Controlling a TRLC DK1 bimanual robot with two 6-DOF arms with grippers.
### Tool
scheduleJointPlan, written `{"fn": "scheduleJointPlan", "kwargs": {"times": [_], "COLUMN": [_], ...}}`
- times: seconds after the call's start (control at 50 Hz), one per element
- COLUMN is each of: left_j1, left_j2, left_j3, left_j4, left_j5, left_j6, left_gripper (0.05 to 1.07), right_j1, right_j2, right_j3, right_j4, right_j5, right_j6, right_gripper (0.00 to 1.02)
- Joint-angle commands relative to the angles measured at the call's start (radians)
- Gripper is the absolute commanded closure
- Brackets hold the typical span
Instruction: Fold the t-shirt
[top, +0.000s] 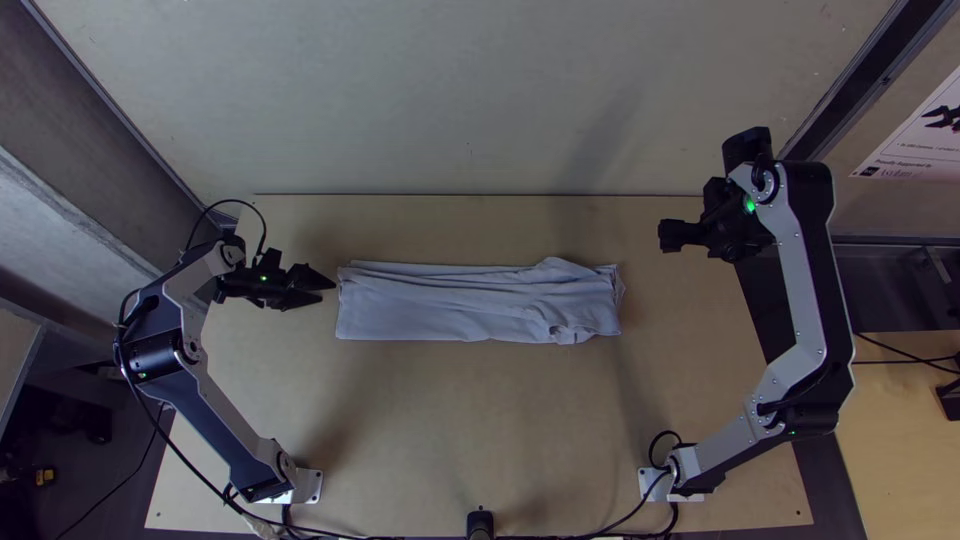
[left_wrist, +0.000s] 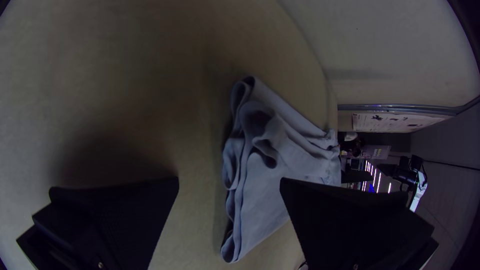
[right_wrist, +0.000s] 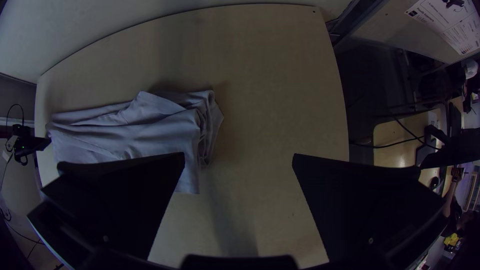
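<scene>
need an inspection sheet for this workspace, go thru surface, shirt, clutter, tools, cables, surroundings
surface: light wooden table, shadows across it
job's things: t-shirt folded into a long strip, wrinkled, right end uneven with layers showing
clutter: black object on the wooden surface beyond the right arm
grippers: left tool open at the shirt's left end; right tool open, right of the shirt
cables: black cables loop at both arms
surroundings: pale wall beyond the far edge

Left pincer (top: 322, 288), right pincer (top: 722, 228), both open
</scene>
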Motion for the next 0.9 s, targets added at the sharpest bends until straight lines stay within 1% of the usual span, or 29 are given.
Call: {"fn": "scheduleJointPlan", "kwargs": {"times": [0.0,0.2,0.38,0.5,0.7,0.84,0.88], "left_j1": [-0.038,-0.149,-0.279,-0.363,-0.489,-0.551,-0.563], "left_j2": [0.054,0.039,-0.006,-0.018,-0.024,-0.016,-0.018], "left_j3": [-0.050,-0.082,-0.121,-0.122,-0.121,-0.111,-0.113], "left_j4": [0.030,0.104,0.233,0.291,0.352,0.358,0.355], "left_j5": [-0.001,0.013,0.013,0.003,-0.104,-0.256,-0.293], "left_j6": [-0.009,-0.101,-0.256,-0.339,-0.425,-0.458,-0.461], "left_gripper": [0.10,0.10,0.10,0.10,0.10,0.10,0.15], "right_j1": [0.009,0.013,0.020,0.021,0.021,0.021,0.021], "right_j2": [-0.033,-0.046,-0.058,-0.076,-0.122,-0.153,-0.161], "right_j3": [-0.033,-0.063,-0.083,-0.108,-0.182,-0.238,-0.254], "right_j4": [-0.008,0.003,0.012,0.021,0.051,0.075,0.083], "right_j5": [0.005,0.007,0.007,0.007,0.007,0.007,0.007], "right_j6": [0.010,0.008,0.008,0.008,0.008,0.008,0.008], "right_gripper": [0.03,0.03,0.03,0.03,0.03,0.03,0.03]}}
